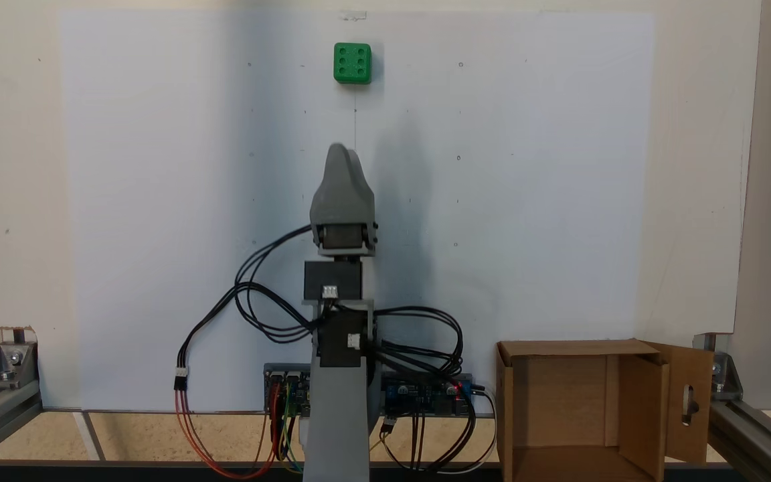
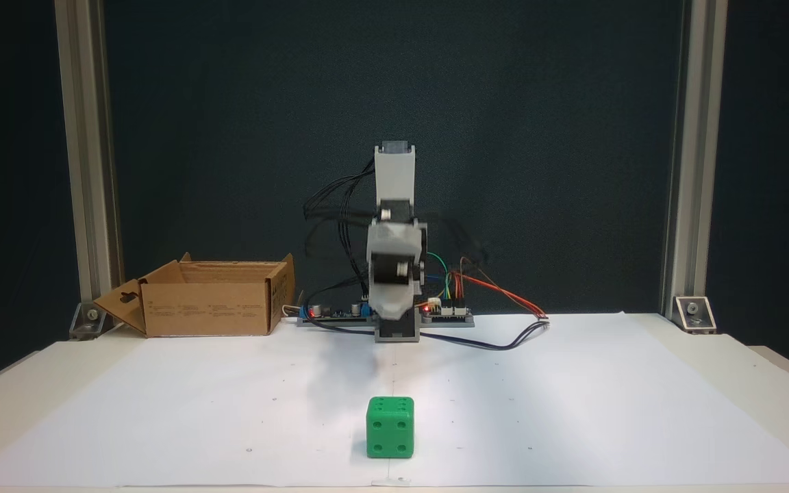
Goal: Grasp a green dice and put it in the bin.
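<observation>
Both fixed views show a rounded green plastic dice (image 1: 352, 63) with recessed pips, well apart from the corrugated cardboard bin (image 1: 559, 402); the grey end effector holds nothing

Both fixed views are unevenly lit, the white paper (image 1: 526, 201) showing no glare. The arm (image 1: 342, 201) throws soft double shadows, one to each side of it. In a fixed view the arm (image 2: 394, 253) and cables (image 2: 340, 205) are motion-blurred against a dark backdrop, while the dice (image 2: 390, 426) stays sharp.
</observation>
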{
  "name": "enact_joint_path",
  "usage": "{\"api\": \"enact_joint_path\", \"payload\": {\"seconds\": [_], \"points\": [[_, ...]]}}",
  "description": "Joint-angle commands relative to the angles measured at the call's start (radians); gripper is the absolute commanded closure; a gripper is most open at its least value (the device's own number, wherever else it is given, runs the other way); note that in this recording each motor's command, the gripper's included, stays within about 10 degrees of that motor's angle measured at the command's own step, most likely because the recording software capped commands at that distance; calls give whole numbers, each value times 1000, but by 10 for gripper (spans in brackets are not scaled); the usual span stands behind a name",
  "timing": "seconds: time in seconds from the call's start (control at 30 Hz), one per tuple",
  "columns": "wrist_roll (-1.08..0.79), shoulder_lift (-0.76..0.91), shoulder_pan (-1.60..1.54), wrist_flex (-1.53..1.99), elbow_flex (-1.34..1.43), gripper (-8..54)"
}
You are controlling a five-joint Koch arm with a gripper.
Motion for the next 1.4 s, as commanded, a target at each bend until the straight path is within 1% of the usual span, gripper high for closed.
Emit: {"api": "enact_joint_path", "payload": {"seconds": [0.0,0.17,0.53,0.7,0.83,1.0,1.23,1.37], "points": [[-52,110,-3,161,-147,23],[-23,110,-3,497,-380,23],[115,89,-26,1256,-729,24],[137,-86,-28,1572,-936,24],[137,-281,-29,1684,-1142,23],[137,-489,-18,1781,-1411,23],[137,-707,-15,1848,-1606,23],[137,-792,-14,1899,-1681,23]]}}
